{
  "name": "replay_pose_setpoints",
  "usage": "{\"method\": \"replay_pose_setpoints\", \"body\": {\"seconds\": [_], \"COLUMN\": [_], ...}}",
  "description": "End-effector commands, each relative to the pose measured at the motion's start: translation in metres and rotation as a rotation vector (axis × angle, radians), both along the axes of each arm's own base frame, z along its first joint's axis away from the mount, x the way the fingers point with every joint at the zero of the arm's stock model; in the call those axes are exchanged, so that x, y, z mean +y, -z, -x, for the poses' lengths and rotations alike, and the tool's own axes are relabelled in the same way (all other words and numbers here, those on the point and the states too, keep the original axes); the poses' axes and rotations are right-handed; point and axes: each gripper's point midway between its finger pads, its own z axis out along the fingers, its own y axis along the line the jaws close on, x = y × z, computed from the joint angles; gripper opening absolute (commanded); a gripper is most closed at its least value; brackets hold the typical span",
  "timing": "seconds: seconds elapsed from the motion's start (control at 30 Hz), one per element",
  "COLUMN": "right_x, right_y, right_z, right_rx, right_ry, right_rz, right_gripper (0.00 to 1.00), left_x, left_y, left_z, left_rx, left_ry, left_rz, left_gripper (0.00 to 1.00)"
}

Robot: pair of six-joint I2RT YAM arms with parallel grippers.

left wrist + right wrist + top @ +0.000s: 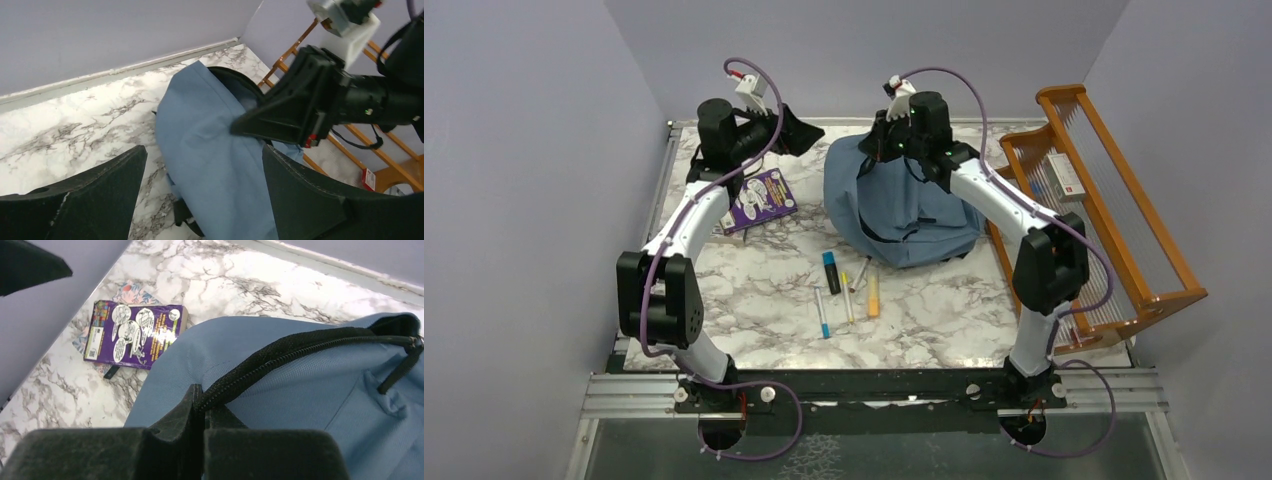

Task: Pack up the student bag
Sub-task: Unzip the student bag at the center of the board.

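Right gripper (201, 402) clamped on student bag (894, 205) (left gripper (204, 152) agape).

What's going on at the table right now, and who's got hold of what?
The right gripper is shut on the zipper edge of the student bag, gripping it near the far side of the marble table. The left gripper hovers beside the bag with its jaws open and empty. A purple book and several pens lie on the table, not yet packed.
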Motion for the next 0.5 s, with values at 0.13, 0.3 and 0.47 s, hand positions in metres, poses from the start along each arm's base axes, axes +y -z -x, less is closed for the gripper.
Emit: {"method": "replay_pose_setpoints", "body": {"seconds": [0.13, 0.3, 0.47], "right_x": [0.048, 0.042, 0.039], "right_y": [0.032, 0.049, 0.058], "right_z": [-0.003, -0.007, -0.002], "right_rx": [0.080, 0.103, 0.124], "right_ry": [-0.284, -0.221, -0.205], "right_rz": [0.030, 0.034, 0.030], "right_gripper": [0.05, 0.30, 0.28], "left_x": [0.016, 0.022, 0.020], "left_y": [0.051, 0.073, 0.089], "left_z": [0.016, 0.021, 0.025], "left_rx": [0.073, 0.120, 0.159], "left_ry": [-0.109, -0.146, -0.127], "left_rz": [-0.045, -0.060, -0.066], "left_gripper": [0.87, 0.87, 0.87]}}
